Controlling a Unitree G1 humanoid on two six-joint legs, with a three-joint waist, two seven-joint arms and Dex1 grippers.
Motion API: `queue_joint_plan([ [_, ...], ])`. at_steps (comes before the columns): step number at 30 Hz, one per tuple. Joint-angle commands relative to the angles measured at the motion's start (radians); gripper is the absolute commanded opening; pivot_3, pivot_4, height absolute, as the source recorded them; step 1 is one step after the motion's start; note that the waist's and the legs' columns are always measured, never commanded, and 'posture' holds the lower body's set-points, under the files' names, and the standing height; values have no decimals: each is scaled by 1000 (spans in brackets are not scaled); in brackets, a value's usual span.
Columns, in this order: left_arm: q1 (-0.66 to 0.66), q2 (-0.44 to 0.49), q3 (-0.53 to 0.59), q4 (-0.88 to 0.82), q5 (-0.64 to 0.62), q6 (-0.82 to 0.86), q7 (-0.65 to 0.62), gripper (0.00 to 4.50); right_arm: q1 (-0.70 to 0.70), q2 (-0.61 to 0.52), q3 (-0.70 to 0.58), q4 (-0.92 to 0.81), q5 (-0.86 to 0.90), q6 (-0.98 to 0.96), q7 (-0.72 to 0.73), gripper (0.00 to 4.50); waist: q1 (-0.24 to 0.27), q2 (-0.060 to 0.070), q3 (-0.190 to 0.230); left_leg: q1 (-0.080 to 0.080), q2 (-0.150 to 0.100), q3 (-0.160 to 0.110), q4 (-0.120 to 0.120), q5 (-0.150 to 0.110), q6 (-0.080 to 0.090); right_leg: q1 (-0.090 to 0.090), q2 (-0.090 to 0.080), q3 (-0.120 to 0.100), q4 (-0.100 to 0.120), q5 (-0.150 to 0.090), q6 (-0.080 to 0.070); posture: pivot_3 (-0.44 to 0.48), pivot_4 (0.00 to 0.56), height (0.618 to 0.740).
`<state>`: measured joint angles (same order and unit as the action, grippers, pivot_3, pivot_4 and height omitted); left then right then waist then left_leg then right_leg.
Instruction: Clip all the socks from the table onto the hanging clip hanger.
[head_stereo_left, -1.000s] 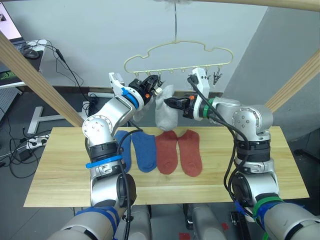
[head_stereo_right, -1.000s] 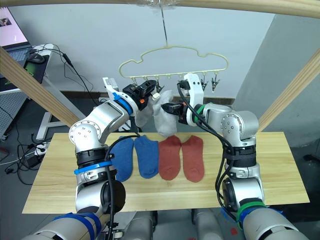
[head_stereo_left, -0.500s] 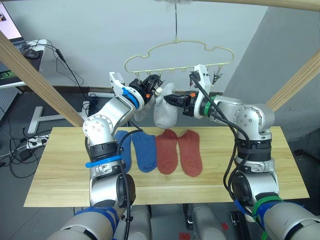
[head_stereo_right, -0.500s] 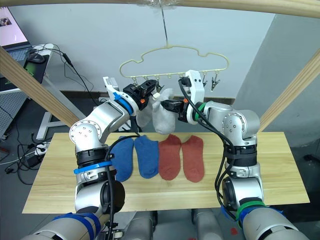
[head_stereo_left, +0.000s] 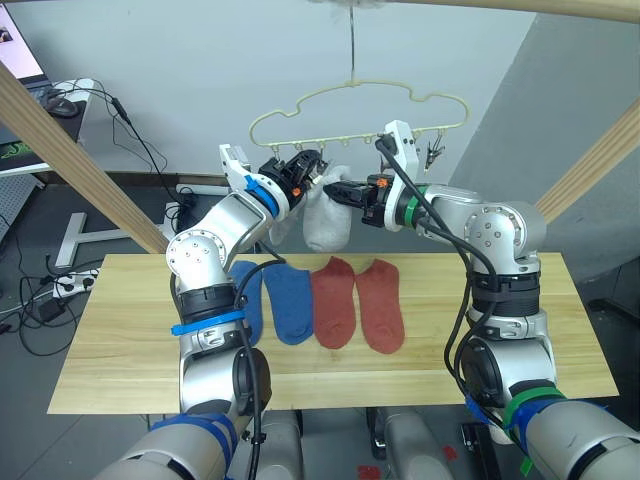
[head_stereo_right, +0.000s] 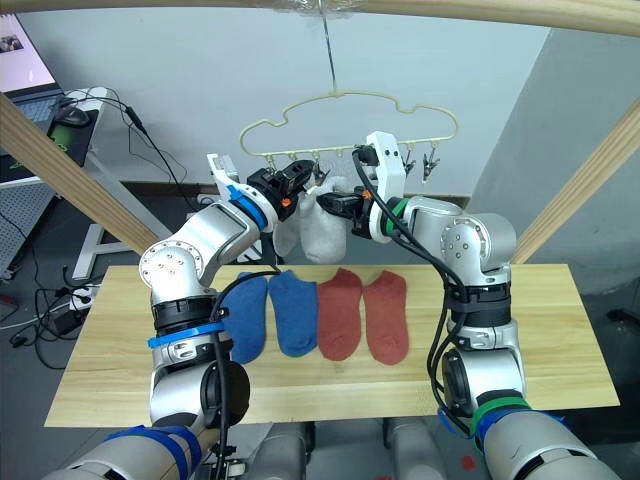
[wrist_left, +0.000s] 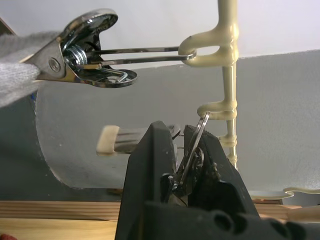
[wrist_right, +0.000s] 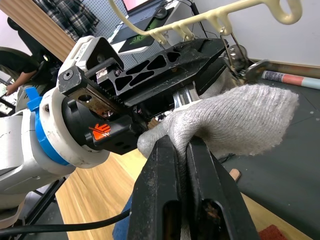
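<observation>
The cream-yellow clip hanger (head_stereo_left: 355, 90) hangs from a wooden beam above the table (head_stereo_left: 130, 340). My left gripper (head_stereo_left: 312, 170) is shut on one of its small metal clips (wrist_left: 192, 150). My right gripper (head_stereo_left: 335, 190) is shut on a light grey sock (head_stereo_left: 325, 225) and holds its top edge right against that clip. A neighbouring clip (wrist_left: 80, 55) bites on grey fabric, and a second grey sock (head_stereo_right: 285, 238) hangs behind my left forearm. Two blue socks (head_stereo_left: 289, 300) and two rust-red socks (head_stereo_left: 379, 303) lie flat side by side on the table.
Slanted wooden poles stand at the left (head_stereo_left: 70, 150) and right (head_stereo_left: 590, 165) of the table. A desk with a monitor (head_stereo_left: 20, 60) and floor cables sit at the back left. Several hanger clips (head_stereo_left: 432, 152) to the right hang bare.
My right gripper has barely moved and holds the grey sock against the clip in my left gripper. The left arm has barely moved.
</observation>
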<state>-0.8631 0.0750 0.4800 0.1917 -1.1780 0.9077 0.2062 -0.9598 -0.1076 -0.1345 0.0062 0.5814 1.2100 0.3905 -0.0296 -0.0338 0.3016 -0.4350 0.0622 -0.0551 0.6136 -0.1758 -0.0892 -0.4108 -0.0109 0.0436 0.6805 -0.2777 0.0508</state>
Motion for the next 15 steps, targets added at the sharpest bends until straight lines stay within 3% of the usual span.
queue_joint_plan([
  [1, 3, -2, -1, -19, -21, -1, -4, 1870, -25, 1, -4, -22, 25, -17, 3, 40, 1, 0, 0, 0, 0, 0, 0, 0, 0, 0, 0, 0, 0, 0, 0, 20, 224, 740],
  [3, 3, -1, -2, -17, -23, 2, -3, 2414, -24, 0, -5, -24, 25, -16, 3, 40, 1, 0, 0, -1, 0, 0, 0, 0, 0, -1, 0, 0, 0, 0, 0, 18, 222, 740],
  [15, -3, 10, 2, -16, -35, 14, -9, 2414, -6, -8, -11, -44, 28, -2, -5, 40, 1, 0, 0, -1, 0, 0, -1, 0, 0, -1, 0, 0, 0, 0, 0, 15, 217, 740],
])
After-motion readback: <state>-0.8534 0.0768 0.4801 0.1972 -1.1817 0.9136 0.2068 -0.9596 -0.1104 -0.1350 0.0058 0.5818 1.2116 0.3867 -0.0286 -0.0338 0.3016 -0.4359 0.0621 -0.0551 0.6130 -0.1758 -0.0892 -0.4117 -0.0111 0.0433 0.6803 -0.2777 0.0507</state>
